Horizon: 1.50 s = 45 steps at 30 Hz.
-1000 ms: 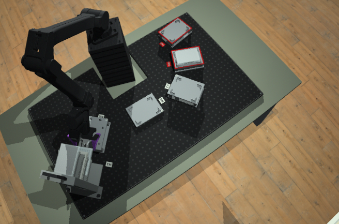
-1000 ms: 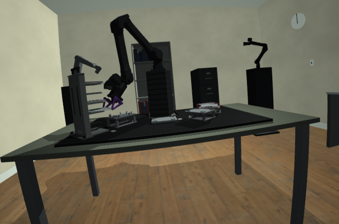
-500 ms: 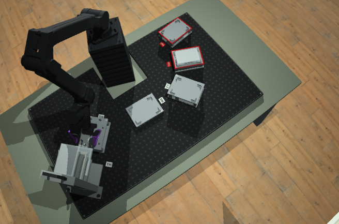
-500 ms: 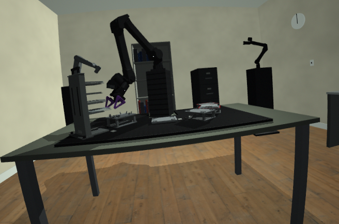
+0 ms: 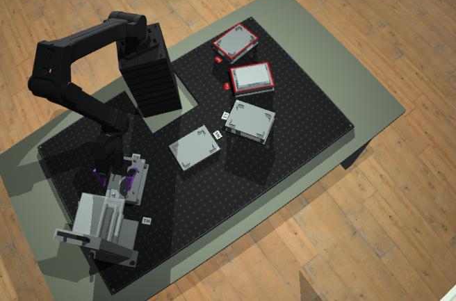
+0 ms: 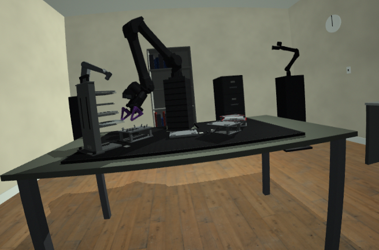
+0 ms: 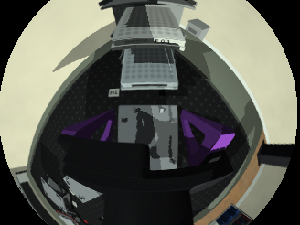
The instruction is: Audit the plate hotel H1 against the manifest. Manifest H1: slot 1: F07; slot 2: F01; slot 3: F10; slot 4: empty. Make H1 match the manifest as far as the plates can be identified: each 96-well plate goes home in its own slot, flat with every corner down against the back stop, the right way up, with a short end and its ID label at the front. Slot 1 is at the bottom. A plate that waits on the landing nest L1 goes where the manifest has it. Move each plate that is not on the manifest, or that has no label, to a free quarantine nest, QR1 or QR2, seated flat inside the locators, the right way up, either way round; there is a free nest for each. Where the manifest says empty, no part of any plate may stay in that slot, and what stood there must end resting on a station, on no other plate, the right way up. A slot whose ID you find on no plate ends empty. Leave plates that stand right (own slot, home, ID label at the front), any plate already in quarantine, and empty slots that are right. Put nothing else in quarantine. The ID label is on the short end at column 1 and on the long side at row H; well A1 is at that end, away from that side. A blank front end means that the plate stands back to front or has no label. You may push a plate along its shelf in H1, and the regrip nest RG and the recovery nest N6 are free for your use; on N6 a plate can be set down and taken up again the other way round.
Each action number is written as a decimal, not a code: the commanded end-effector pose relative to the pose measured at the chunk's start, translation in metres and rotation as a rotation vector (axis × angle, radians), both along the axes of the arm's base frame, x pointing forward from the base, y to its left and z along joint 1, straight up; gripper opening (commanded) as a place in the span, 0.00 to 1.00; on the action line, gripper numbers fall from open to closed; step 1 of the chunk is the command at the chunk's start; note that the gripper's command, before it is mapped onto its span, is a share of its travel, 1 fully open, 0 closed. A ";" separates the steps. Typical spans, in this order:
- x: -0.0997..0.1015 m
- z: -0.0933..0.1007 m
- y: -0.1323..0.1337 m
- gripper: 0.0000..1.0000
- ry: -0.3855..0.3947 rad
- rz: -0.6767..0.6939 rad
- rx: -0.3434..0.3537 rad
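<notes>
End effector (image 6: 132, 114) wide open above nest (image 6: 136, 133)

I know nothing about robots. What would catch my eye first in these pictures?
Probably the tall black arm arching from its block at the table's back, its purple fingers spread open above a grey nest beside the plate rack. Next, the two red-rimmed nests at the mat's far end.

Hotel (image 5: 96, 216) at mat's (image 5: 302, 135) near-left corner; nest (image 5: 142, 179) just before its open front, gripper (image 5: 115, 176) above nest. Two more nests (image 5: 194, 147) (image 5: 250, 121) mid-mat. Two quarantine nests (image 5: 252, 76) (image 5: 235, 40) beyond. Arm pedestal (image 5: 149, 73) behind.
</notes>
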<state>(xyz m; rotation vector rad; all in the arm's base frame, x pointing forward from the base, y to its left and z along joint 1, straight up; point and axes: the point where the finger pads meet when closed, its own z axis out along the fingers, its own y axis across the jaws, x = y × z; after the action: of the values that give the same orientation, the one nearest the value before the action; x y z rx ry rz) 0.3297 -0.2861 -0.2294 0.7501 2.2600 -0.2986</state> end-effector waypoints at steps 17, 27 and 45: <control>-0.030 0.002 0.018 1.00 0.002 0.002 -0.010; -0.028 0.003 0.021 0.00 -0.010 0.004 -0.013; -0.028 0.003 0.021 0.00 -0.010 0.004 -0.013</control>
<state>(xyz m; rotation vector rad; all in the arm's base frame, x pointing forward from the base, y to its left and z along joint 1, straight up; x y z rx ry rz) 0.2998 -0.2633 -0.2317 0.7518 2.2654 -0.2947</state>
